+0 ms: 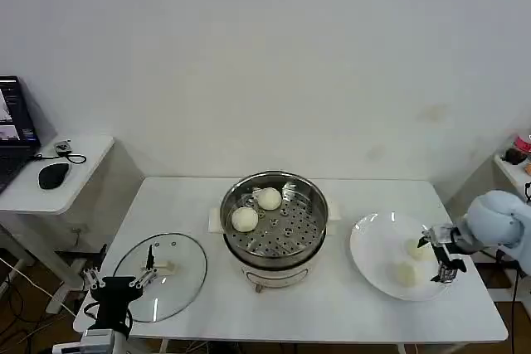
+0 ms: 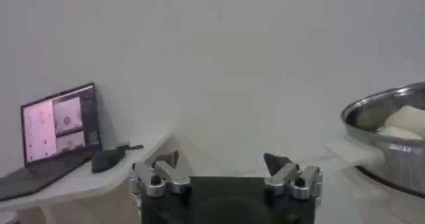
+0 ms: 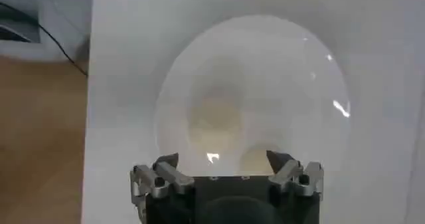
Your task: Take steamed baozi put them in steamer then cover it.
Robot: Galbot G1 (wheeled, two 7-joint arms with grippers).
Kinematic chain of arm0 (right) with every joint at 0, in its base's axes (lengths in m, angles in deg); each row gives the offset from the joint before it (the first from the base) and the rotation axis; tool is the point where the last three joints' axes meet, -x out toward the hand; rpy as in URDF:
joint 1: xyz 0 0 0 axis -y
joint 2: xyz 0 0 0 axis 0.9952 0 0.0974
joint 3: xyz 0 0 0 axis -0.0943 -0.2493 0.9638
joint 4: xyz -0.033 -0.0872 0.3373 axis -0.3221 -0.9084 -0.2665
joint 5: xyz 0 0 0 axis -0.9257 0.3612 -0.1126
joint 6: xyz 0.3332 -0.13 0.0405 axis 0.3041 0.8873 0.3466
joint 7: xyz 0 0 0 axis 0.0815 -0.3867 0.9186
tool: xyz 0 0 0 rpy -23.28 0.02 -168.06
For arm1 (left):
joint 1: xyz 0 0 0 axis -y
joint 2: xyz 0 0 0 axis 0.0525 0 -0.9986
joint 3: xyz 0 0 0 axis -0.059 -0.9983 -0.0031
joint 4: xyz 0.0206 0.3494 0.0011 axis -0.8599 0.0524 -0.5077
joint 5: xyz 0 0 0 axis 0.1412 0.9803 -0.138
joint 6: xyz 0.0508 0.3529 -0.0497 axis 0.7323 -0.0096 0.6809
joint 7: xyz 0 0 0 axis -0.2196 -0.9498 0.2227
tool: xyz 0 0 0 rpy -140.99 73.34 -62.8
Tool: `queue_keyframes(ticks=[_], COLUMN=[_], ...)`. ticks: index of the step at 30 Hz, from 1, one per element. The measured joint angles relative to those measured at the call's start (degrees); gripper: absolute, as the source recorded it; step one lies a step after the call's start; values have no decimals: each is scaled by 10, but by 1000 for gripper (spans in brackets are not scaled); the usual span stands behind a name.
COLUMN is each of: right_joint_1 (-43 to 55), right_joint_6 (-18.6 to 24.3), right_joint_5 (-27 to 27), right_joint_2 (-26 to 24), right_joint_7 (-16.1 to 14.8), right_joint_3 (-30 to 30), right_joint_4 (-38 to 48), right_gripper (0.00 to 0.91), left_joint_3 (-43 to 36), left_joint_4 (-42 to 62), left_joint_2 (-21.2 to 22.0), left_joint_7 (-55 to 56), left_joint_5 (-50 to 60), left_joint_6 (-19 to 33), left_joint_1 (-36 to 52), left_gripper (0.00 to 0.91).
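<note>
White table [image 1: 191, 205], head view. The steamer [image 1: 275, 225], one in number, stands at the centre with its perforated tray uncovered, so that buns can be lowered in from above. The white plate [image 1: 373, 242], one, lies to the right of the steamer within reach of the right arm; the glass lid [image 1: 178, 275], one, lies flat on the near left by the left arm, apparently kept aside for the covering step.

The steamed baozi number four: two [image 1: 245, 218] [image 1: 269, 198] rest on the left and far part of the tray, touching or nearly so, and two [image 1: 414, 248] [image 1: 405, 274] remain on the plate (the task is judged about half done).

The right gripper [image 1: 438, 257] is poised over the right part of the plate beside the two remaining buns, fingers spread wide and empty, as the right wrist view [image 3: 222, 162] confirms. The left gripper [image 1: 120, 274] sits parked at the near left edge by the lid, also spread wide and holding nothing.
</note>
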Motion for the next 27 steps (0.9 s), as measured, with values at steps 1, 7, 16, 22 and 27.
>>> queue_keyframes(ticks=[1,7,16,22,27], right_joint_1=[-6,-29,-50,-61,-63], right_joint_6=[0,0,2,-2,-6], right_joint_5=[1,14,26,27,26], right_joint_2=[5,34,65,78,81], right_joint_7=[1,4,12,15,15], right_joint_3=[3,15,25,29,30], right_joint_4=[6,35,69,78,80], right_gripper=[907,907,907,867,776], left_joint_3=[1,7,9,9,9], left_joint_4=[0,1,5,5,5], left_joint_2=[0,1,2,2,2], left_joint_7=[0,0,0,0,0], left_joint_5=[0,0,0,0,0], left_joint_6=[0,0,2,2,2], left_joint_1=[-1,-3,-2,-1,-1], left_gripper=[907,907,907,907,907])
